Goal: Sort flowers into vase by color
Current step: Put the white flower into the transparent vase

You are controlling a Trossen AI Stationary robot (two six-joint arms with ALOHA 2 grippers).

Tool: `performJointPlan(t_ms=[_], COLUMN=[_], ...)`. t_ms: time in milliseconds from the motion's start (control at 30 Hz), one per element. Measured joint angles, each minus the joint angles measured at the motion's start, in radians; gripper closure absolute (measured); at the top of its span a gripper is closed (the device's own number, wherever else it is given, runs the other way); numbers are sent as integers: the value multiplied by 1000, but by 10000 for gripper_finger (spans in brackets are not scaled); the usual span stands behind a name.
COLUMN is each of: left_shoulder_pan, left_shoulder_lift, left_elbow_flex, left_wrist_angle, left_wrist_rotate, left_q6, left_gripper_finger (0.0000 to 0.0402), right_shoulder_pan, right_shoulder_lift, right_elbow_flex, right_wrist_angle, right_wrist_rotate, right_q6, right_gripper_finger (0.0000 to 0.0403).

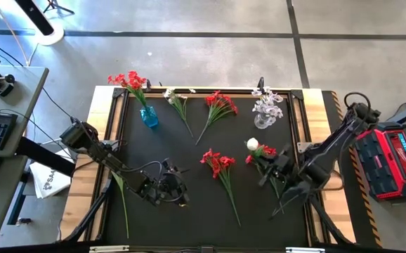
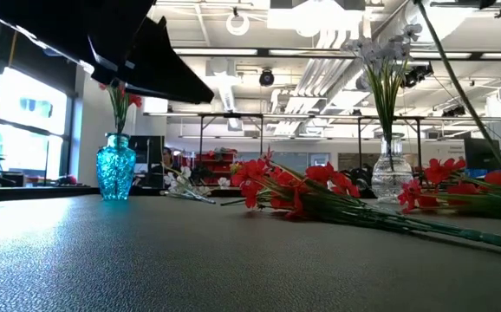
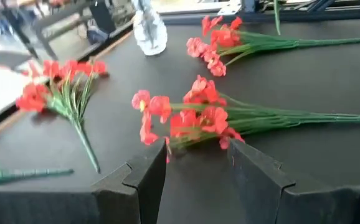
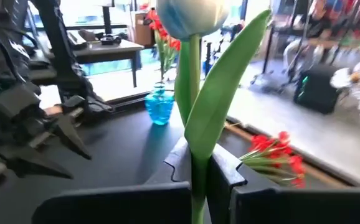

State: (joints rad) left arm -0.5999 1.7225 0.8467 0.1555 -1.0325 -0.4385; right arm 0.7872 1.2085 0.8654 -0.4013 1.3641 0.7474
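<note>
My right gripper (image 1: 270,167) is over the mat's right part, shut on a white tulip (image 1: 252,144) with a broad green leaf (image 4: 220,99). My left gripper (image 3: 198,171) is open and low over the mat's near left; a red sprig (image 3: 195,118) lies on the mat just ahead of its fingers. More red sprigs (image 1: 220,105) (image 1: 263,151) and a white sprig (image 1: 178,100) lie flat on the mat. The blue vase (image 1: 149,117) holds red blossoms. The clear vase (image 1: 263,119) holds white ones. My right gripper pinches the tulip's green stem (image 4: 198,163) between its two fingers, some way below the bloom (image 4: 191,15). The stem passes across the fingers, with bloom and leaf standing out beyond them. The fingers hide the stem's lower part, so where it ends cannot be told.
A loose green stem (image 1: 122,200) lies by the mat's left edge near my left arm. The mat has a raised wooden frame (image 1: 105,140). A red case (image 1: 396,161) sits off the right side. Bare mat (image 1: 189,211) lies along the near edge.
</note>
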Motion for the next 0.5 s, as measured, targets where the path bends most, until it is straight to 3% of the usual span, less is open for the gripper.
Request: performJointPlan(t_ms=[100,167,267,367,500], left_shoulder_pan=[22,56,119,179,234], left_shoulder_lift=[36,83,168,261,356], left_elbow_flex=[0,0,0,15,97], left_wrist_angle=[175,381,727,1005,1186], left_wrist_rotate=[1,58,331,618,769], left_q6=[197,381,631,752,816], left_gripper_finger=[241,241,241,241,241], right_shoulder_pan=[-9,-9,-4,13,28], right_shoulder_lift=[13,45,117,196,274], right_elbow_flex=[0,0,0,0,0], right_wrist_angle=[96,185,385,631,1012], right_wrist_rotate=[-33,-34,-54,-140,-336], right_q6=[-106,-172,-295,-532,-854], right_gripper_finger=[402,402,402,402,402])
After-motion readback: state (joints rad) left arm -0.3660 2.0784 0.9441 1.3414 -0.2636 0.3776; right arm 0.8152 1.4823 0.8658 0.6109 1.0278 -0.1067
